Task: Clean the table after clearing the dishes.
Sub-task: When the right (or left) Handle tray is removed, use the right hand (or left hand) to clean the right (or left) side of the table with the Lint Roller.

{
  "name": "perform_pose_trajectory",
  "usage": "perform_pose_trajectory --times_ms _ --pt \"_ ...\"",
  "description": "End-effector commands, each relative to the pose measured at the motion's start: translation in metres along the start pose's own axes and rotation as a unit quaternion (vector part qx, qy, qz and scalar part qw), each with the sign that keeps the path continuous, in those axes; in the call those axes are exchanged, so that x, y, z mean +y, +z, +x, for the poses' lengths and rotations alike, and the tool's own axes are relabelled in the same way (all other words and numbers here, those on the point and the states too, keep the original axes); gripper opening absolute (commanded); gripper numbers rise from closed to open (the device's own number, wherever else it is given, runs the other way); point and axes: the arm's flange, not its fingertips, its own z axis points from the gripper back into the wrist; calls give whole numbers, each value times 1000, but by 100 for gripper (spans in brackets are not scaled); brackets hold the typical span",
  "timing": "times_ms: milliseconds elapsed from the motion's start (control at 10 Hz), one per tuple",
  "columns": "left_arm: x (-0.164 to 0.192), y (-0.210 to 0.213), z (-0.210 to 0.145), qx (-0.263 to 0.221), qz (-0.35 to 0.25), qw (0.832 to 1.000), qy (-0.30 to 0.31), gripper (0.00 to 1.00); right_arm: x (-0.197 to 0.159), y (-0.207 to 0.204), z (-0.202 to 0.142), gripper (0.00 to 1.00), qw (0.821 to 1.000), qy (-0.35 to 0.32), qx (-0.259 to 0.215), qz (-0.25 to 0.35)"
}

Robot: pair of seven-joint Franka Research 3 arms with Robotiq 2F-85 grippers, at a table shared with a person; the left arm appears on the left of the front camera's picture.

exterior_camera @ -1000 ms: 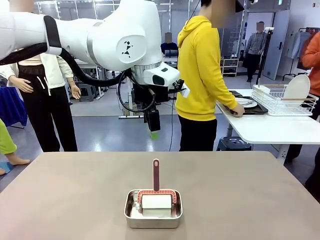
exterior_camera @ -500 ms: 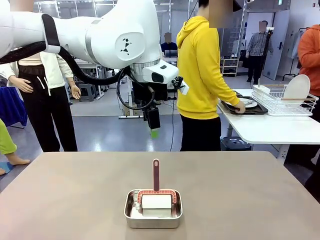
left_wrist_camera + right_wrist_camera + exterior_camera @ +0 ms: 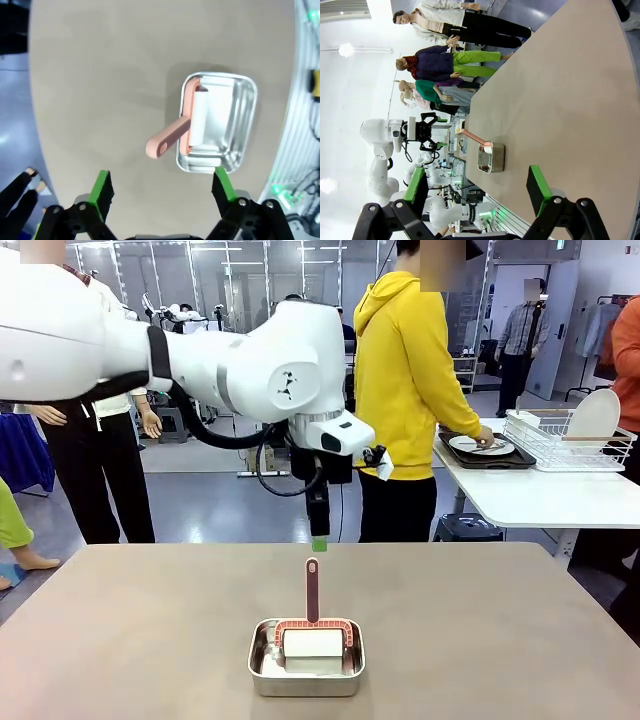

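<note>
Your left gripper (image 3: 319,540) hangs open and empty just above the upright pink handle of a roller (image 3: 312,592), which stands in a small steel pan (image 3: 306,672) on the brown table (image 3: 520,640). Your right gripper (image 3: 477,185) is spread wide, holding nothing. A plate (image 3: 480,446) sits on a dark tray (image 3: 520,462) on the white side table (image 3: 540,498), under a person's hand (image 3: 484,436).

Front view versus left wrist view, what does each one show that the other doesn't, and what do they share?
Front view adds: the person in yellow at the white side table, with a plate on a dark tray beside a wire rack. Left wrist view adds: a top-down look between the left pincer pads, spread wide. Shared: the brown table, the steel pan, the pink-handled roller in it.
</note>
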Motion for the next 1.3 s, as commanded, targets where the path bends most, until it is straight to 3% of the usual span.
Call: perform_pose_trajectory --times_ms 0,400,1200 --pt "6 -5 4 18 -27 999 -12 100 4 0 -1 100 1000 8 1 2" --pt "19 -41 -3 22 -62 998 -15 100 4 0 -1 100 1000 8 1 2" --pt "15 -84 -13 -20 -88 994 -63 100 4 0 -1 100 1000 8 1 2"
